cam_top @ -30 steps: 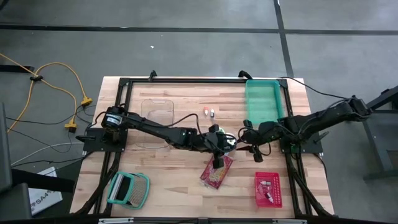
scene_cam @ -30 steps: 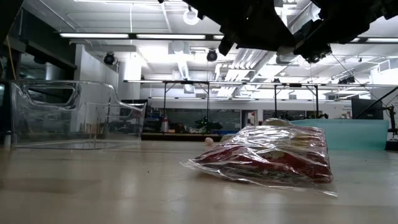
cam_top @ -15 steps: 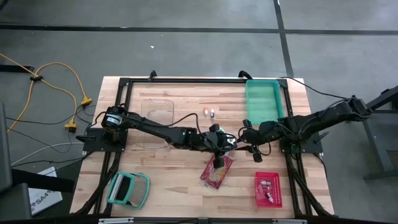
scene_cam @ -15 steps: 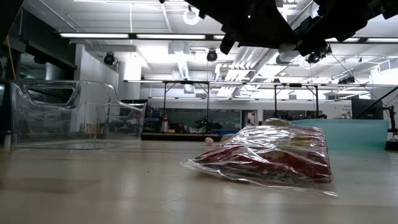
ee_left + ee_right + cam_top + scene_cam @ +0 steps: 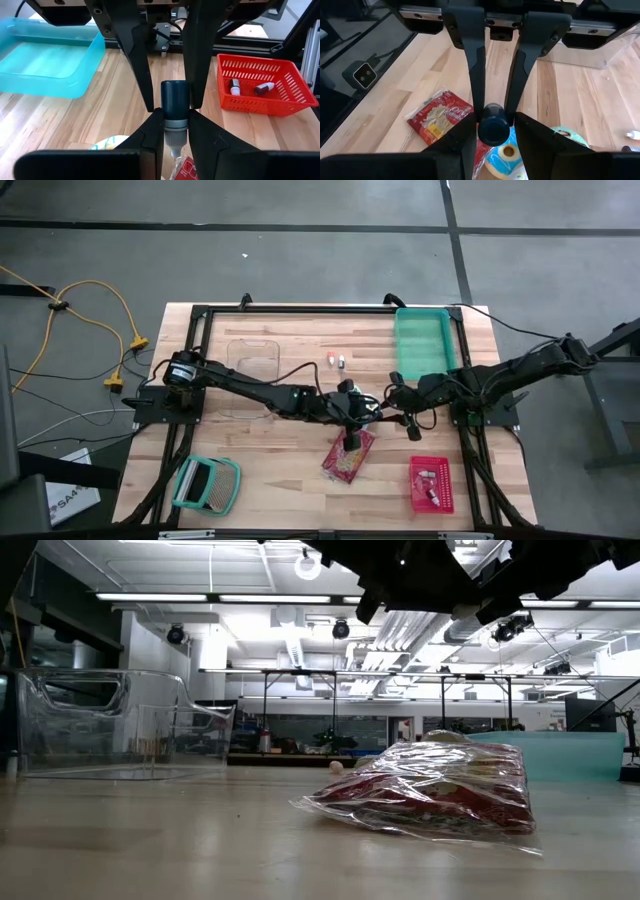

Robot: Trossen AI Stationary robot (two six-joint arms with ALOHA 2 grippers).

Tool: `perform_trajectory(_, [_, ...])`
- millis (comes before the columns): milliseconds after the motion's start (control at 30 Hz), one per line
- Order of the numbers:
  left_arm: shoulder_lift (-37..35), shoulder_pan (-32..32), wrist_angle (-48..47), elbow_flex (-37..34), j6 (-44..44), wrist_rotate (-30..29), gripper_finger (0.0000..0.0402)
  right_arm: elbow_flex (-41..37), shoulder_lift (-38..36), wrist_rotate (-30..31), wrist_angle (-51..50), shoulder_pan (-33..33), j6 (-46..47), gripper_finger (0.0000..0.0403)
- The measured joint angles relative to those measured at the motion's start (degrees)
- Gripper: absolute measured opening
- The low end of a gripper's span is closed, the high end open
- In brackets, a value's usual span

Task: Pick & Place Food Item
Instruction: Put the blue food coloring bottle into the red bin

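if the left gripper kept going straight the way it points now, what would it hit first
Probably the red snack bag. From above, the left gripper sits over the bag's upper end, and its wrist view shows bag plastic just past the fingertips. The height of the gap is unclear.

No print reads clearly (the snack bag shows only blurred lettering).
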Motion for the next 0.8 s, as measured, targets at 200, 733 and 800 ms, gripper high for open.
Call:
perform_trajectory(200, [0.00, 0.00, -0.14, 0.00, -0.22, -0.01, 0.0062, 0.00, 0.00, 0.09, -0.47, 0.00, 0.00, 0.0099])
perform_trajectory(733, [0.00, 0.02, -0.13, 0.00, -0.26, -0.13, 0.0075, 0.00, -0.02, -0.01, -0.70, -0.02, 0.02, 0.0079])
perform_trajectory(800, [0.00, 0.02, -0.06, 0.00, -0.50, -0.01, 0.0078, 0.00, -0.02, -0.14, -0.70, -0.02, 0.04, 0.0078])
